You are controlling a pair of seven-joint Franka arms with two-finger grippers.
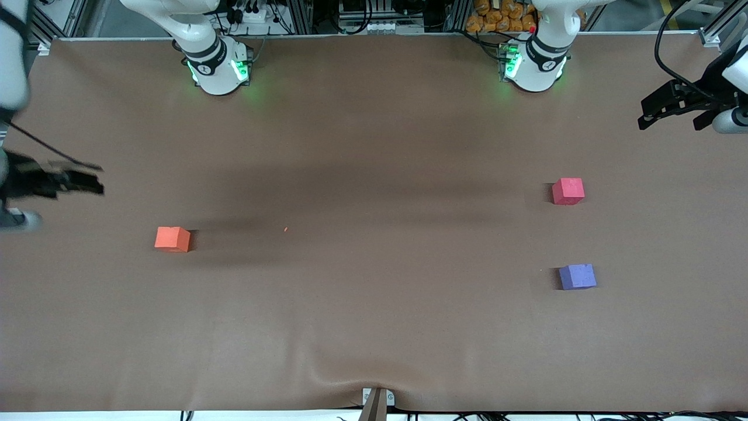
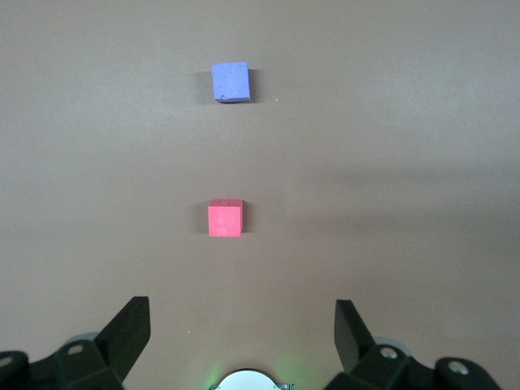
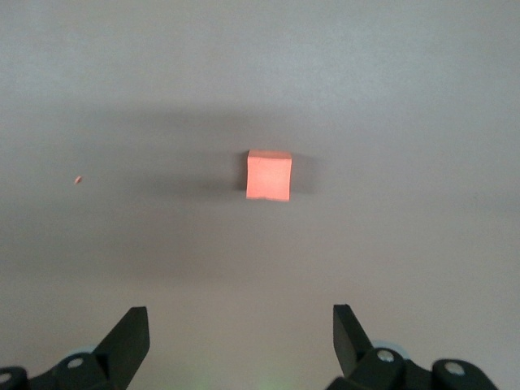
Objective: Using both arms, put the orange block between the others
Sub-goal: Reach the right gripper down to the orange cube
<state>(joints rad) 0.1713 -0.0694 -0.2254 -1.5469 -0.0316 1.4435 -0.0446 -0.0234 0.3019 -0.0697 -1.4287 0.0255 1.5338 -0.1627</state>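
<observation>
The orange block (image 1: 172, 239) (image 3: 268, 175) lies on the brown table toward the right arm's end. The others sit toward the left arm's end: a pinkish-red cube (image 1: 568, 191) (image 2: 225, 218) and a purple-blue cube (image 1: 577, 276) (image 2: 231, 82), the purple one nearer the front camera with a gap between them. My right gripper (image 1: 100, 179) (image 3: 240, 325) hangs open above the table's end, apart from the orange block, nothing between its fingers. My left gripper (image 1: 650, 116) (image 2: 242, 325) hangs open over its own end of the table, apart from both cubes and empty.
A tiny orange crumb (image 1: 286, 229) (image 3: 78, 179) lies on the table cover (image 1: 374, 146) beside the orange block. The cover is wrinkled round a clamp (image 1: 377, 400) at the front edge. The arms' green-lit bases (image 1: 219, 67) (image 1: 534, 64) stand along the back edge.
</observation>
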